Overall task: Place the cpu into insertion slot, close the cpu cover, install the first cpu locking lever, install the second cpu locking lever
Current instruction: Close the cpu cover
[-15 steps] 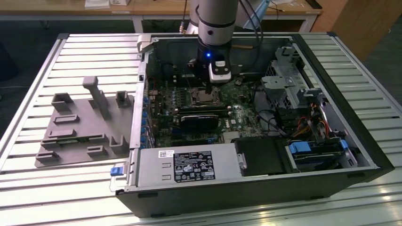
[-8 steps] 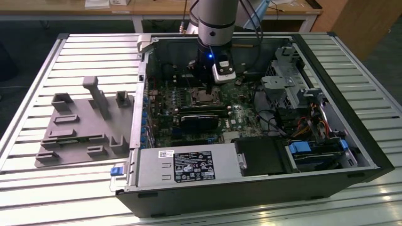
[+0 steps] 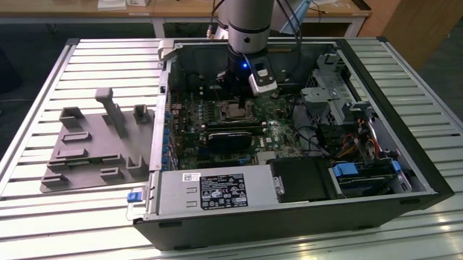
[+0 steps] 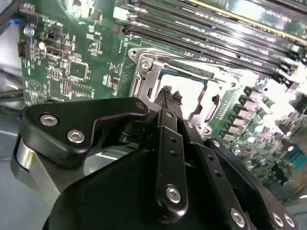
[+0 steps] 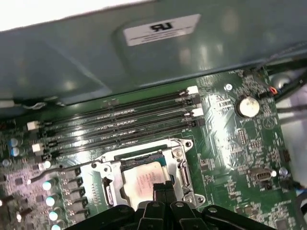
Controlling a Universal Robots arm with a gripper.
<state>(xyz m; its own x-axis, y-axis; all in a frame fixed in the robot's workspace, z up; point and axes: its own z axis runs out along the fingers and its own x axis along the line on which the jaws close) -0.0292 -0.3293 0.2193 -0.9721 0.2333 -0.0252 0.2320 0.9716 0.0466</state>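
At the exterior view's left, a matt grey moulded tray [image 3: 87, 151] with upright posts and shallow pockets, flat on a table [image 3: 101, 59] of pale ribbed metal slats. Toward the middle, an open black computer case [image 3: 289, 227], with a glossy green circuit board [image 3: 275, 130] inside, crowded with small parts. Over the board, a smooth silver-grey arm [image 3: 250, 21] pointing straight down, ending in a black claw [image 3: 239, 102] just above the socket [image 3: 233, 111]. Further to the exterior view's right, grey sheet-metal drive cages [image 3: 326, 95] and loose coloured cables [image 3: 354, 143]. Behind the table, a pale wooden desk [image 3: 188, 10] and dark floor.

Whole table and room from the exterior view; fine detail from the wrist views. In the first wrist view: chip [image 5: 141, 179], a flat square with a dull silvery top, seated in the socket; thin shiny cover [image 5: 183, 165], a square frame with a cut-out centre, lying flat around it; long dark memory slots [image 5: 120, 122] alongside; a round coin battery [image 5: 248, 106]. Thin black fingers [image 5: 157, 191] pressed together, gripping nothing, tips at the chip's edge; touching or not, cannot tell. In the second wrist view, ridged fingertips and bolted black links [image 4: 81, 127].
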